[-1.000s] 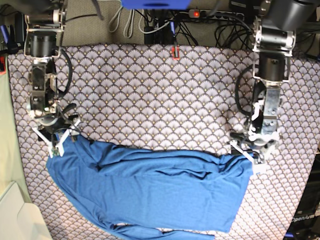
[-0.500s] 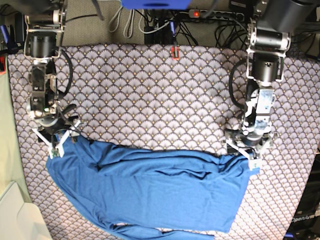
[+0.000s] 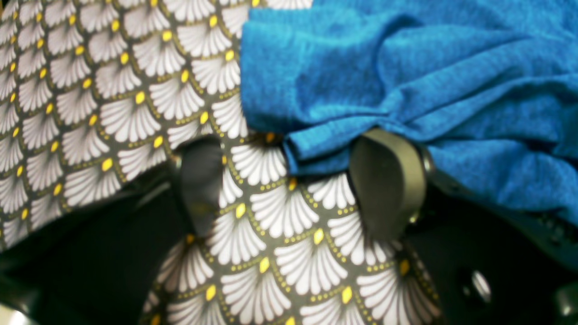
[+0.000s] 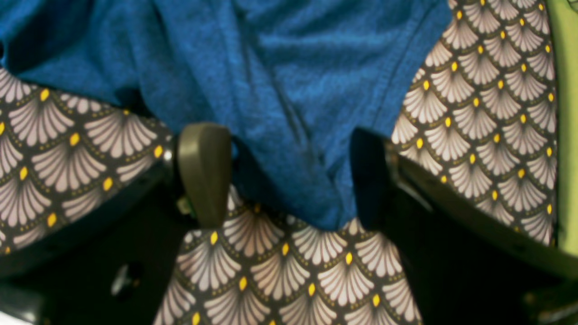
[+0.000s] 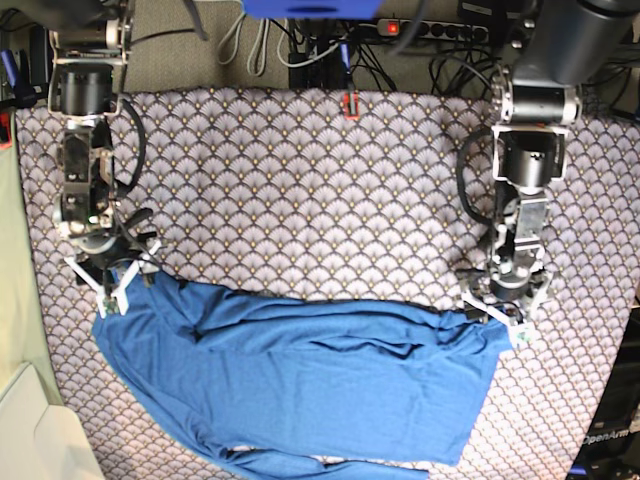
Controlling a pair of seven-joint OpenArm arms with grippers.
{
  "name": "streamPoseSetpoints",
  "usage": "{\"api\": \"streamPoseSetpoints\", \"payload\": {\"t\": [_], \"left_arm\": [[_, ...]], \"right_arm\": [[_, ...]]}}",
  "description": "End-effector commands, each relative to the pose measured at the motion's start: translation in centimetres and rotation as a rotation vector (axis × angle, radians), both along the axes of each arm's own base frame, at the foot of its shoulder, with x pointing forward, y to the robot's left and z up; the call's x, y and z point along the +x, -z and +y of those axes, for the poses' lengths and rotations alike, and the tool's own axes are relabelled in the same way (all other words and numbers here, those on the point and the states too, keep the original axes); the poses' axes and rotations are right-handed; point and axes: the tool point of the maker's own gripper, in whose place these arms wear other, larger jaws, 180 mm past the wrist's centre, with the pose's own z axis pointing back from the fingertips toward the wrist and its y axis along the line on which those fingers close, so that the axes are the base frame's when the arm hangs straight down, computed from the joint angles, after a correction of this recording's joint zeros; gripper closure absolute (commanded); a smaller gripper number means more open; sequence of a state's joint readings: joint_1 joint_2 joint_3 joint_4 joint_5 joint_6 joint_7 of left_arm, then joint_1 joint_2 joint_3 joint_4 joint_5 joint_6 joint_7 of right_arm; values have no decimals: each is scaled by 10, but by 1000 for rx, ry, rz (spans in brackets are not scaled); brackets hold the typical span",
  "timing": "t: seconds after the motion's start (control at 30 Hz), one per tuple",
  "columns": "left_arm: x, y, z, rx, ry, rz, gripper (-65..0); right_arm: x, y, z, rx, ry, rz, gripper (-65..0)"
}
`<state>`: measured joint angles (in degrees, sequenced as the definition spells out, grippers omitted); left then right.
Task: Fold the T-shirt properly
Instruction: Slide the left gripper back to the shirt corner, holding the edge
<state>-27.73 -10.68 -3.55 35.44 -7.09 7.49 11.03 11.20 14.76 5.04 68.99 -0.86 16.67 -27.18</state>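
The blue T-shirt (image 5: 300,380) lies spread and creased across the near half of the patterned table cloth (image 5: 300,190). My right gripper (image 5: 110,288) sits at the shirt's upper left corner. In the right wrist view that gripper (image 4: 286,176) is open, and a lobe of the shirt (image 4: 280,72) reaches down between its fingers (image 4: 203,171). My left gripper (image 5: 503,320) is at the shirt's upper right corner. In the left wrist view it (image 3: 293,180) is open too, with a rolled edge of the shirt (image 3: 406,67) just inside the tips, against the right finger (image 3: 388,180).
A small red object (image 5: 351,104) stands at the table's far edge, with cables and a power strip (image 5: 430,30) behind it. A white box (image 5: 30,430) fills the bottom left corner beside a pale green surface (image 5: 10,260).
The arm on the base view's right has swung its upper part leftward and stands steeper over the shirt's corner. The other arm and the shirt have stayed put.
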Motion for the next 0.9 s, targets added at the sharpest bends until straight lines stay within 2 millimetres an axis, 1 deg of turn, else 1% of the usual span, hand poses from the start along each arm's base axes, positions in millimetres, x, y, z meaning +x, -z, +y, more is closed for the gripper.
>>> {"api": "streamPoseSetpoints", "payload": {"t": [0.0, 0.1, 0.17, 0.2, 0.23, 0.33, 0.37, 0.4, 0.5, 0.63, 0.7, 0.77, 0.8, 0.87], "left_arm": [[7, -6, -3, 0, 5, 10, -462], [8, -7, -4, -2, 7, 6, -461], [7, -5, -5, -3, 7, 10, -438], [7, -5, -5, -3, 7, 10, -412], [7, -5, -5, -3, 7, 10, -370], [7, -5, -6, -4, 7, 10, -212], [7, -5, -6, -4, 8, 8, -172], [7, -5, -6, -4, 8, 8, -149], [7, -5, -5, -4, 6, 8, -155], [8, -7, -6, -3, 9, 2, -149], [8, -8, -4, -1, 7, 2, -107], [8, -9, 0, 5, 4, 2, -8], [7, -8, 1, 6, 2, 6, 0], [7, -9, 7, 15, 0, 8, -13]], "right_arm": [[12, -20, -11, -22, 3, -58, -415], [12, -20, -11, -24, 2, -57, -415], [12, -20, -12, -25, 4, -58, -415], [12, -21, -12, -25, 4, -59, -415], [13, -22, -12, -25, 4, -61, -415], [13, -22, -12, -25, 4, -62, -415], [13, -22, -12, -25, 4, -62, -415], [13, -22, -12, -25, 4, -62, -415], [13, -22, -12, -25, 2, -62, -415], [12, -20, -12, -25, 1, -57, -415], [11, -18, -11, -23, 2, -52, -415], [9, -11, -12, -18, 6, -30, -415], [7, -6, -13, -15, 9, -17, -412], [5, -1, -14, -12, 13, -4, -411]]}}
